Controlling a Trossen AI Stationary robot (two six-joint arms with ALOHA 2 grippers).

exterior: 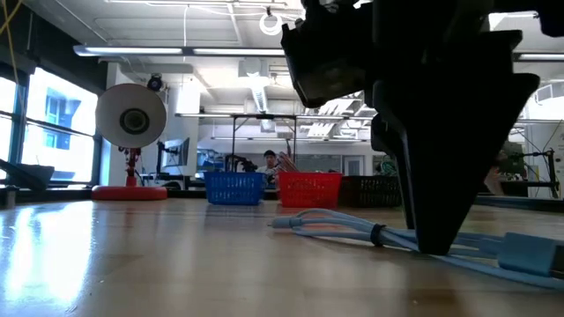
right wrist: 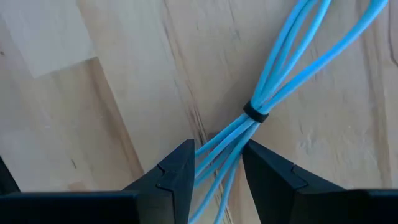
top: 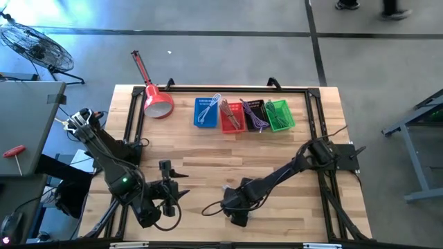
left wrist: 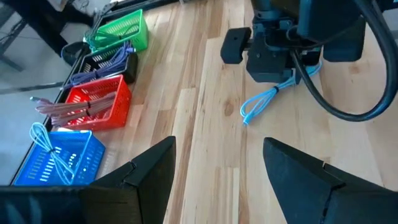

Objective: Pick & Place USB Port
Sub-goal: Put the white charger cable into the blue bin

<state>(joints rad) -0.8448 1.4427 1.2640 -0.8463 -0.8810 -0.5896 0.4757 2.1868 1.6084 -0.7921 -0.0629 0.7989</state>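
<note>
A bundle of light-blue USB cable (right wrist: 273, 74), bound by a black tie (right wrist: 255, 112), lies flat on the wooden table near its near edge (top: 214, 207). In the low view its strands (exterior: 352, 231) run along the table to a blue plug (exterior: 529, 255). My right gripper (right wrist: 217, 168) is down on it, part open around the strands just beside the tie (top: 235, 211). My left gripper (left wrist: 217, 168) is open and waits at the near left (top: 185, 185), pointing toward the cable (left wrist: 261, 102). My right gripper has the cable's bunched strands (right wrist: 221, 152) between its two fingers, just beside the black tie, with several strands together. The fingers (exterior: 432, 238) come from above, pointing down, and lie across the bundle. The cable rests on the table, slack.
Along the far side stands a row of small baskets: blue (top: 206, 112), red (top: 232, 116), black (top: 254, 114) and green (top: 279, 114), each with cables in it. A red lamp (top: 158, 102) lies left of them. A black frame (top: 221, 90) runs around the table. Bare wood lies between cable and baskets.
</note>
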